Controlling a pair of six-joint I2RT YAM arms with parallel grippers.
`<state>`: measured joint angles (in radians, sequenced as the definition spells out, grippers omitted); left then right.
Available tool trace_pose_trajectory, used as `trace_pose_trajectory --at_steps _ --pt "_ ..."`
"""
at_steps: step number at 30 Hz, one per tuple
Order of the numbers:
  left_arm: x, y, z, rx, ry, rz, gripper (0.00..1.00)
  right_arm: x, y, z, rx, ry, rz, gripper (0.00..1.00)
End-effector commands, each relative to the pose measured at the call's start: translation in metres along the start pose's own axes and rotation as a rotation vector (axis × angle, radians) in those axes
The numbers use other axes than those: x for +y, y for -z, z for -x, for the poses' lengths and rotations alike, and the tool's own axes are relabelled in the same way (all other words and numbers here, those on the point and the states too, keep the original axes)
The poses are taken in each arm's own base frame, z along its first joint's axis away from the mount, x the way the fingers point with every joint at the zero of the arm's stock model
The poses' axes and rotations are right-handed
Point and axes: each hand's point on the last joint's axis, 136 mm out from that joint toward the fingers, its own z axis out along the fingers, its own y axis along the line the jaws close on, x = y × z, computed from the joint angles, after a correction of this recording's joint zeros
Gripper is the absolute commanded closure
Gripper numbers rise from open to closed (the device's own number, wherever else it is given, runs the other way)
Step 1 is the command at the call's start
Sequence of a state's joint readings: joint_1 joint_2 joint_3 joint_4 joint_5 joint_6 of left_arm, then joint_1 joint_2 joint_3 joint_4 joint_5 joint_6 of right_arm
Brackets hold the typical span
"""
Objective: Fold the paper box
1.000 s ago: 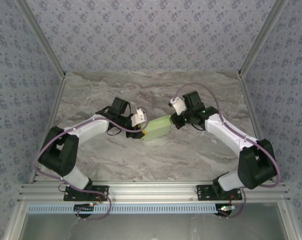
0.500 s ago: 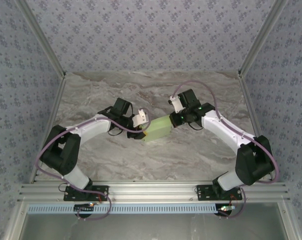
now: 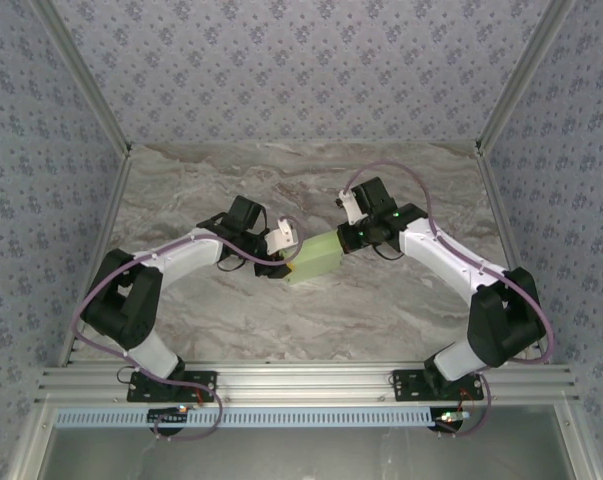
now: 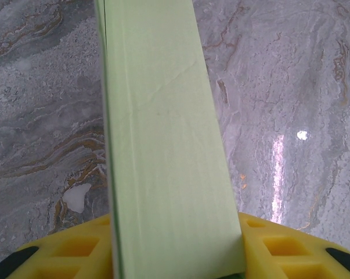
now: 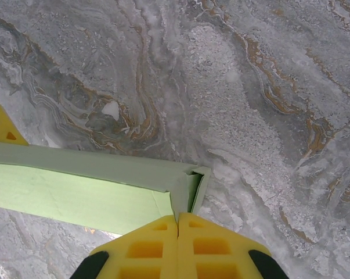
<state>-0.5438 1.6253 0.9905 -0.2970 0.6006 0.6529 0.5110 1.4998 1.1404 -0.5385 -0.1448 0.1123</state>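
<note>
While the paper box [image 3: 317, 257] lies between the two arms, I read it as a pale green, long rectangular sleeve, its right end a little farther from the arm bases than its left. The left pincer [image 3: 288, 262] grips the box at its left end. From the left wrist I see the box [image 4: 163, 145] running straight out from between the yellow pads [image 4: 279, 253], one on each side of it, a faint crease across its broad face. At the box's right end is the right pincer [image 3: 349, 238], nearly closed. From the right wrist its tips [image 5: 177, 224] sit right at the box's [image 5: 76, 192] open end, by a folded-in flap [image 5: 192, 189] — I cannot tell whether they touch it. Under the box is the grey marbled desk [image 3: 231, 320] — whether the box rests on it or hangs just above, I cannot tell.
</note>
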Motion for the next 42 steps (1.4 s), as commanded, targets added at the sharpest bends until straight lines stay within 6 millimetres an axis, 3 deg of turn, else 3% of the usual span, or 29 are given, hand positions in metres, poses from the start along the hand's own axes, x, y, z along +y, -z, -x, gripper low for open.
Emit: trace_pose_trajectory --at_steps 1,22,42 --pt "0.002 -0.001 0.000 0.025 0.020 -0.002 0.56 -0.001 -0.004 -0.004 0.019 -0.017 -0.020 0.97" --pt "0.003 0.000 0.000 0.035 0.030 0.011 0.56 -0.012 -0.007 -0.028 -0.005 -0.007 -0.082 0.98" --pt "0.006 0.013 0.020 -0.029 0.059 0.049 0.41 -0.002 0.005 -0.012 -0.050 0.008 -0.105 0.99"
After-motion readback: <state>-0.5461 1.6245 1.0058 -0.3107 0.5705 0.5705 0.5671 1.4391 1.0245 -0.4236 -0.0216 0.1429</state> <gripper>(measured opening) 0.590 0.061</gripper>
